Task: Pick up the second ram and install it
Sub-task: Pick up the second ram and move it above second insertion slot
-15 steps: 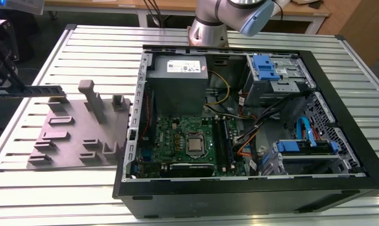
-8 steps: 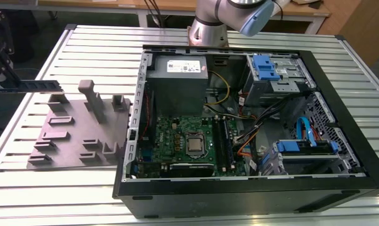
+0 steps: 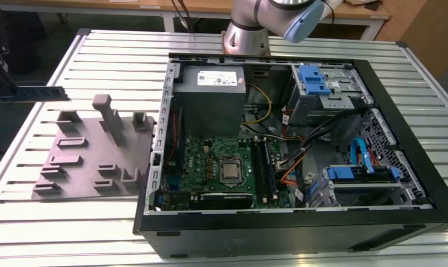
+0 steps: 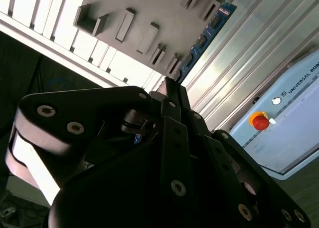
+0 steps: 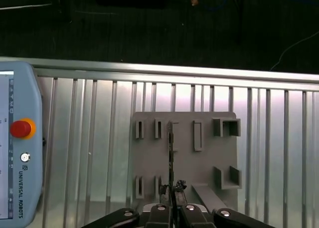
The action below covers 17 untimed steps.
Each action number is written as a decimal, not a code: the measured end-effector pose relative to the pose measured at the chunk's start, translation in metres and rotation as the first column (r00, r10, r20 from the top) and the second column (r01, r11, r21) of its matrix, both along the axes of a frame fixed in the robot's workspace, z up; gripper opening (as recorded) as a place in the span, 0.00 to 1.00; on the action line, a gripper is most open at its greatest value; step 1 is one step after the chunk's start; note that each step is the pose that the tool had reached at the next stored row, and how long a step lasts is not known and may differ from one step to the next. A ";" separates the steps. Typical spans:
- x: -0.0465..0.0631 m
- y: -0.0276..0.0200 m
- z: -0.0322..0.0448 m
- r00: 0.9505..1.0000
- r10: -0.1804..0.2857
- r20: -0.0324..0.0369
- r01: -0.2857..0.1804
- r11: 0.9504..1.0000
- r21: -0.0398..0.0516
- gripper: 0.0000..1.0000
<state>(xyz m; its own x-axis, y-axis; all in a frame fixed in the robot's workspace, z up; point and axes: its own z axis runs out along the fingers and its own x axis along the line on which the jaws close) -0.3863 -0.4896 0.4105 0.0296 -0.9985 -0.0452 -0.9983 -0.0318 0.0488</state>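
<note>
My gripper (image 3: 7,92) hangs at the exterior view's far left, shut on the second ram (image 3: 42,93). The ram is a long, thin, dark blue-green stick held level in the air above the grey pegged tray (image 3: 90,158). In the first wrist view the ram (image 5: 171,155) runs edge-on out from the gripper (image 5: 172,192) over the tray (image 5: 204,168). The second wrist view has the ram (image 4: 205,36) reaching out past the gripper (image 4: 169,87), with its blue edge showing. The green motherboard (image 3: 208,158) lies inside the open computer case (image 3: 283,222).
The case fills the table's middle and the exterior view's right, with a power supply (image 3: 208,94), cables and blue drive brackets (image 3: 313,80) inside. The robot base (image 3: 246,33) stands behind it. A teach pendant (image 5: 15,148) with a red button lies on the slatted table (image 3: 97,55).
</note>
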 end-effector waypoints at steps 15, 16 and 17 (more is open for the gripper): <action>0.000 0.0000 0.0300 1.000 0.000 0.000 0.000 1.000 0.000 0.13; 0.000 0.0000 0.0319 1.000 0.000 0.000 0.000 1.000 0.000 0.13; 0.000 0.0000 0.0338 1.000 0.000 0.000 0.000 1.000 0.000 0.13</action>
<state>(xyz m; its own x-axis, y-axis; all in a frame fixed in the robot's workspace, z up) -0.3863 -0.4896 0.4443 0.0296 -0.9985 -0.0453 -0.9983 -0.0318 0.0486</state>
